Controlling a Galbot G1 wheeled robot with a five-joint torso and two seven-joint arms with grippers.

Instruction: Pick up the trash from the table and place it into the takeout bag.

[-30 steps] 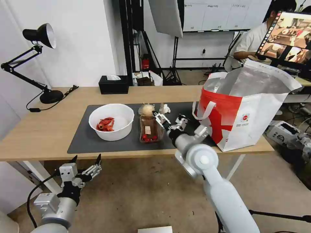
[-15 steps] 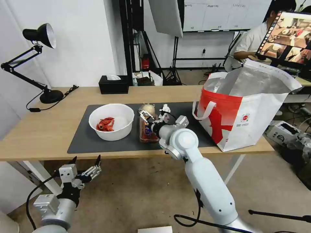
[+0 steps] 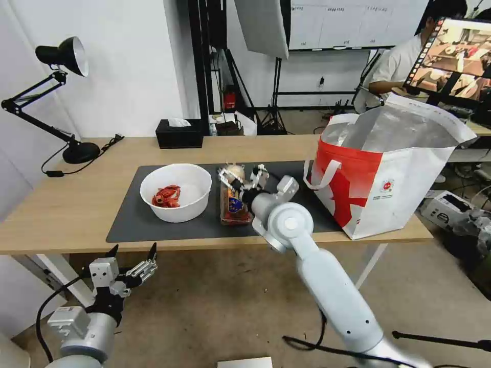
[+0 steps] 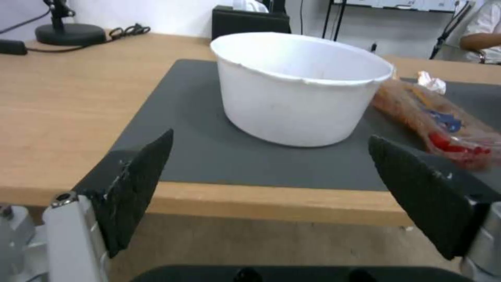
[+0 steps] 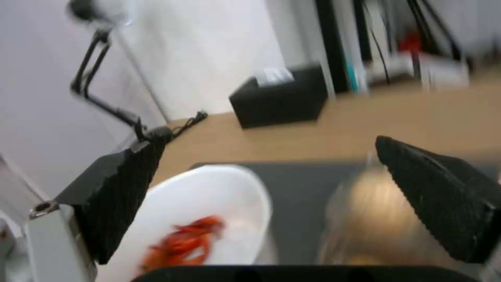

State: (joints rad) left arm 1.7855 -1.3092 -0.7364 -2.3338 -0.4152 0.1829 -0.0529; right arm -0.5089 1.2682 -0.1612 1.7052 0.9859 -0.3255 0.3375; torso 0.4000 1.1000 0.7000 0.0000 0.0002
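The right gripper (image 3: 241,177), fingers apart, hovers over the beige ball (image 3: 235,171) just beside the white bowl (image 3: 176,191): reaching to grasp; next it must lower and close. Left gripper (image 3: 132,255) waits open in front of the table (image 3: 66,209)

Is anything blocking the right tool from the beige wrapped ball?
Nothing visible. The right tool hangs open just above the beige ball and the clear tray, its fingers apart. The left tool waits open in front of the table edge.
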